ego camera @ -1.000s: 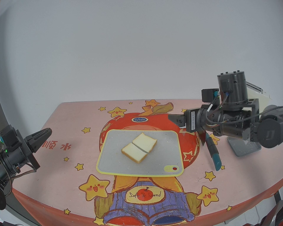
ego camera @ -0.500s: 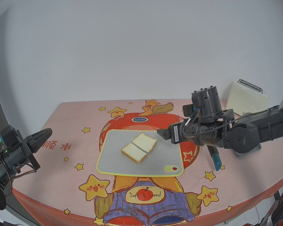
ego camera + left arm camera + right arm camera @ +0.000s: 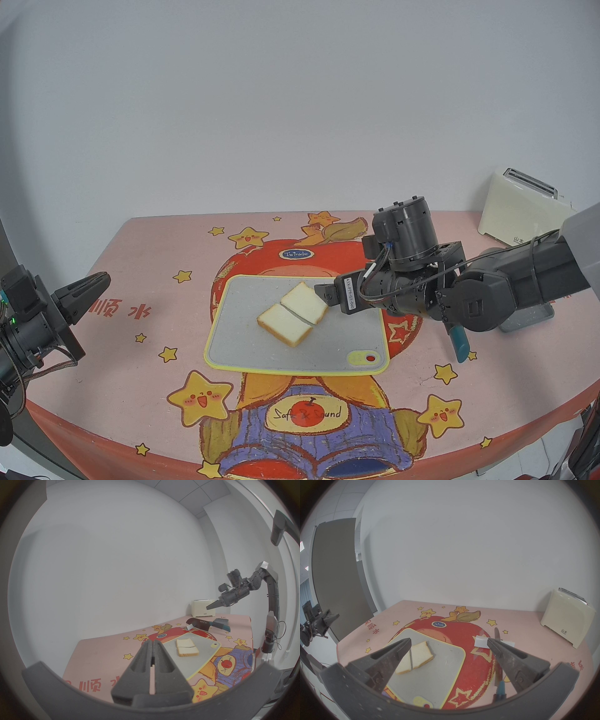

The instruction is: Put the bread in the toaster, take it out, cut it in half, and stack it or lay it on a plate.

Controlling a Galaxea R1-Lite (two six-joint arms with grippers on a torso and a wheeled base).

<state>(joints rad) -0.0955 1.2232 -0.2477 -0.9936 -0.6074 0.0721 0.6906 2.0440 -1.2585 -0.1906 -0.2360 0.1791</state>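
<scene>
Dark mark (image 3: pixel 565 632), perhaps lettering, on toaster (image 3: pixel 568 616)

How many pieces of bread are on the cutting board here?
2. Both lie on the cutting board, side by side: the far piece and the near piece in front of it. None seems hidden.

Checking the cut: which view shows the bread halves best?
Head view: both bread halves show clearly from above on the cutting board. Left wrist view shows them far off; right wrist view, partly behind a finger.
</scene>
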